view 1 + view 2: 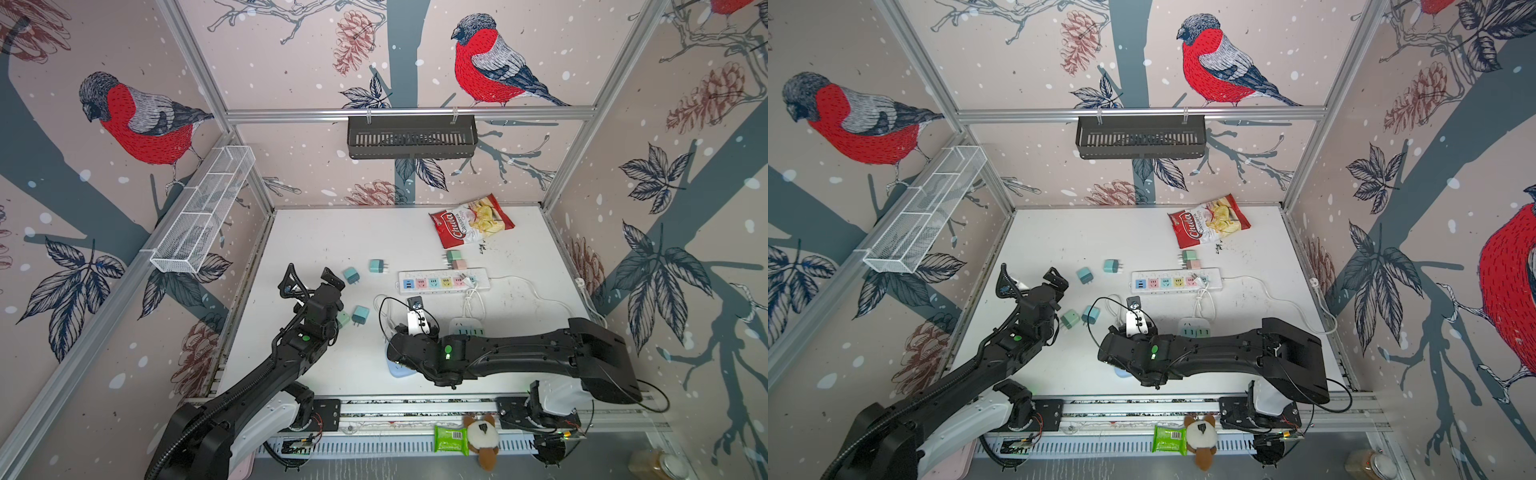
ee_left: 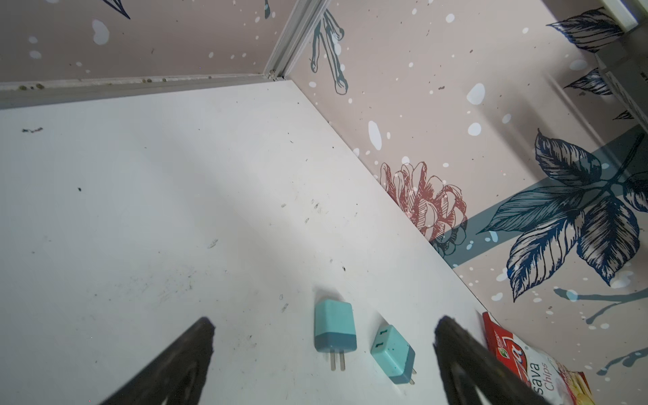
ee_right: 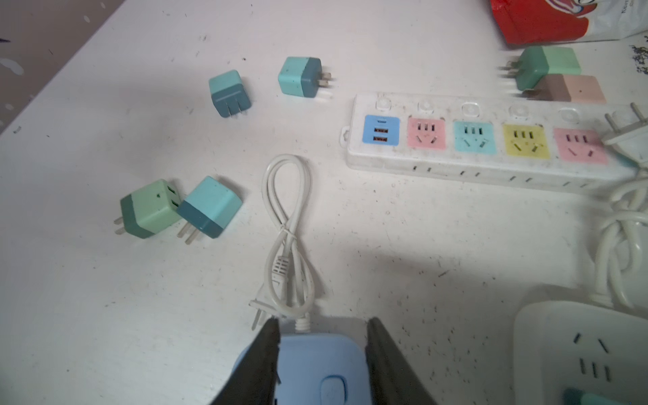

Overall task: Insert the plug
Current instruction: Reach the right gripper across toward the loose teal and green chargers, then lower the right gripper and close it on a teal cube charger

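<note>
On the white table (image 3: 385,245), the plug (image 3: 260,309) lies beside the right fingers (image 3: 265,354).

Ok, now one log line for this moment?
left hand: open, empty | right hand: open over blue socket | white plug: not inserted

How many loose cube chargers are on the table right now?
6. Two teal chargers lie left of the long power strip; a green charger and a pink charger behind it; another green charger and a teal charger left of the white cord. Others may be hidden.
</note>
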Available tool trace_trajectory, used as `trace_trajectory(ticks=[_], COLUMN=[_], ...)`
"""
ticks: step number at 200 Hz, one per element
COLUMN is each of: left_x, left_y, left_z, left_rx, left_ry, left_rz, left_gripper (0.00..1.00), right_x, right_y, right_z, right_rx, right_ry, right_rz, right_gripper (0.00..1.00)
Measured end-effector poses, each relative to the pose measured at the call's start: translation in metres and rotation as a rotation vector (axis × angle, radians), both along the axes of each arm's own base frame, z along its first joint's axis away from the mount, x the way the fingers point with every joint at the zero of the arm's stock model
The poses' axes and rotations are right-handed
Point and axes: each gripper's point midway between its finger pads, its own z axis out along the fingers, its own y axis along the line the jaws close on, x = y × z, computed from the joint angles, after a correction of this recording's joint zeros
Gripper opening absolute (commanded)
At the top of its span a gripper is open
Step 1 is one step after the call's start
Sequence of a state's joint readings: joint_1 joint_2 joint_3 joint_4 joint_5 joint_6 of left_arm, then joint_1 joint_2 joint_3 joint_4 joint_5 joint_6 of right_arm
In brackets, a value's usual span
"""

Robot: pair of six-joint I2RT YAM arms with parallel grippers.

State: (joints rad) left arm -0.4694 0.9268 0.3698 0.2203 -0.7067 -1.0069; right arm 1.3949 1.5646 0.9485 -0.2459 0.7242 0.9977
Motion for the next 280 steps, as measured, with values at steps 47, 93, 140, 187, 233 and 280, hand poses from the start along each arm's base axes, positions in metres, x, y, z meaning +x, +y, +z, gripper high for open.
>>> trace_trajectory(ticks=[47, 93, 140, 187, 233, 280], left_x=[0.001, -0.002, -0.014, -0.015, -0.026, -0.026], left_y=[-0.004, -0.002, 0.011, 0.013, 0.026, 0.028], left_z=[0.0, 0.001, -0.011, -0.017, -0.03, -0.031], left_rx=[-0.034, -0.057, -0.081, -0.113, -0.169, -0.191], left_ry=[-0.004, -0.017, -0.027, -0.024, -0.042, -0.049], left_rz=[-0.018, -0.011, 0.023, 0.044, 0.09, 0.104], left_gripper=[0.97, 0.97, 0.97, 0.97, 0.97, 0.97], right_x=[0.006, 0.018, 0.037, 0.052, 0.068, 0.078], right_y=[0.028, 0.037, 0.063, 0.104, 0.119, 0.134], right_z=[0.045, 0.039, 0.015, -0.013, -0.042, -0.067], right_rx=[0.198, 0.181, 0.149, 0.092, 0.049, 0.029], right_ry=[-0.036, -0.078, -0.003, 0.057, 0.116, 0.167], right_rz=[-0.057, -0.079, -0.101, -0.103, -0.108, -0.095], right_gripper=[0.91, 0.94, 0.74, 0.67, 0.67, 0.69])
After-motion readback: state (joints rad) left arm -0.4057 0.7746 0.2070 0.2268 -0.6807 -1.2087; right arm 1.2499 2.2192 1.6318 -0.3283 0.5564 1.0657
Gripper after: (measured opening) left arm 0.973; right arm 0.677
